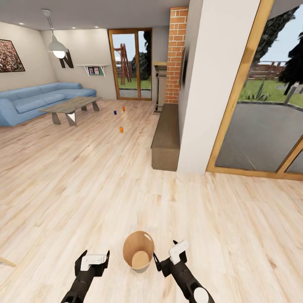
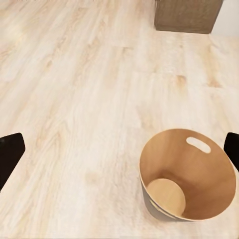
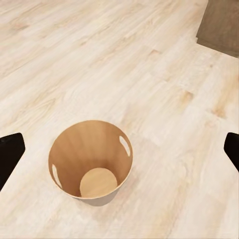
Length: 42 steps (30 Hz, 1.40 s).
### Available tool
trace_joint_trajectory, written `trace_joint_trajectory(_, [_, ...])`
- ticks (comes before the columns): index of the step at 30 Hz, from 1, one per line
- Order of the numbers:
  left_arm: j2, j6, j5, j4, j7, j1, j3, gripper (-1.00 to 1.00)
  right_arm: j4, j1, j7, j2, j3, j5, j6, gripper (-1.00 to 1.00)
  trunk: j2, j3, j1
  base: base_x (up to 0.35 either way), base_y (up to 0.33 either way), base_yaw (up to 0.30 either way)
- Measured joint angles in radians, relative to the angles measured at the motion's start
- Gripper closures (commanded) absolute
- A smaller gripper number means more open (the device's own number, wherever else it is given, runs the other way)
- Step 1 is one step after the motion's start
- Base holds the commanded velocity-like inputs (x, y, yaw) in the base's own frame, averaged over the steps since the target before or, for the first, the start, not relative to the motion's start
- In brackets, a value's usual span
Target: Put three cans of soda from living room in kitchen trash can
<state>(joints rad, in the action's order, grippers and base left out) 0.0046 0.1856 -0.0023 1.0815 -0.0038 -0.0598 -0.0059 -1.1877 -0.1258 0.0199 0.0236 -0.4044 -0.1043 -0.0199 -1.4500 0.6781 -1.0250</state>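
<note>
The tan trash can (image 1: pixel 138 251) stands upright on the plank floor just ahead of me, and I see nothing inside it. My left gripper (image 1: pixel 93 256) is open to its left and my right gripper (image 1: pixel 166 253) is open to its right, neither touching it. Through the left wrist view the trash can (image 2: pixel 188 174) sits off to one side between the dark fingertips (image 2: pixel 10 155). The right wrist view looks straight down into the trash can (image 3: pixel 91 164). Far off on the floor stand an orange soda can (image 1: pixel 121 129), a blue soda can (image 1: pixel 115 112) and another orange soda can (image 1: pixel 123 109).
A blue sofa (image 1: pixel 38 99) and low grey table (image 1: pixel 71 106) stand at the far left. A low brown bench (image 1: pixel 166 139) runs along a white pillar (image 1: pixel 212 84) with a brick column (image 1: pixel 176 54) behind. Wood-framed glass doors (image 1: pixel 269 105) are on the right.
</note>
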Motion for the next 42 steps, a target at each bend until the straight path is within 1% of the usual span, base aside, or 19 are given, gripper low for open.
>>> trace_joint_trajectory(12, [0.000, 0.000, 0.001, 0.001, 0.001, 0.000, -0.001, -1.00, 0.000, 0.000, 0.000, 0.001, -0.001, 0.000, 0.000, -1.00, 0.000, 0.000, 0.000, 0.286, 0.108, 0.000])
trace_joint_trajectory(16, [0.000, 0.001, 0.001, 0.002, -0.003, 0.000, -0.002, -1.00, 0.000, 0.000, 0.000, 0.001, -0.001, 0.000, 0.000, -1.00, 0.000, 0.000, 0.000, -0.003, 0.201, 0.000])
trace_joint_trajectory(20, [0.000, 0.001, 0.001, 0.001, -0.004, 0.000, -0.002, -1.00, 0.002, 0.000, -0.002, 0.001, -0.015, 0.001, 0.000, -1.00, 0.000, 0.000, 0.000, -0.064, 0.202, 0.000])
trace_joint_trajectory(23, [0.000, 0.002, 0.001, 0.002, -0.004, 0.000, -0.002, -1.00, 0.003, 0.000, -0.002, 0.001, -0.017, 0.001, 0.000, -1.00, 0.000, 0.000, 0.000, -0.033, 0.129, 0.000])
trace_joint_trajectory(32, [0.000, -0.003, -0.005, 0.002, -0.002, 0.000, -0.009, -1.00, 0.005, 0.000, -0.002, 0.000, -0.017, 0.003, 0.002, -1.00, 0.000, 0.000, 0.000, -0.007, 0.030, 0.000])
trace_joint_trajectory(36, [-0.001, -0.011, -0.008, 0.003, 0.000, 0.000, -0.005, -1.00, 0.005, 0.000, 0.002, -0.001, -0.014, 0.006, 0.002, -1.00, 0.000, 0.000, 0.000, -0.001, 0.004, 0.000])
trace_joint_trajectory(38, [0.000, -0.038, -0.009, 0.006, 0.000, 0.000, -0.002, -1.00, 0.006, -0.001, 0.003, -0.001, -0.011, 0.009, -0.006, -1.00, 0.000, 0.000, 0.000, 0.000, 0.001, 0.000])
trace_joint_trajectory(39, [0.000, -0.075, -0.010, 0.004, 0.001, -0.001, -0.002, -1.00, 0.006, -0.003, 0.003, 0.000, -0.009, 0.011, -0.014, -1.00, 0.000, 0.000, 0.000, 0.000, 0.000, 0.000])
trace_joint_trajectory(40, [0.000, -0.098, -0.011, 0.003, 0.001, -0.001, -0.002, -1.00, 0.005, -0.007, 0.002, 0.001, -0.009, 0.012, -0.022, -1.00, 0.000, 0.000, 0.000, 0.000, 0.000, 0.000])
trace_joint_trajectory(42, [0.000, -0.138, -0.012, 0.001, 0.001, -0.002, -0.002, -1.00, 0.005, -0.022, 0.002, 0.006, -0.006, 0.015, -0.061, -1.00, 0.000, 0.000, 0.000, 0.000, 0.000, 0.000])
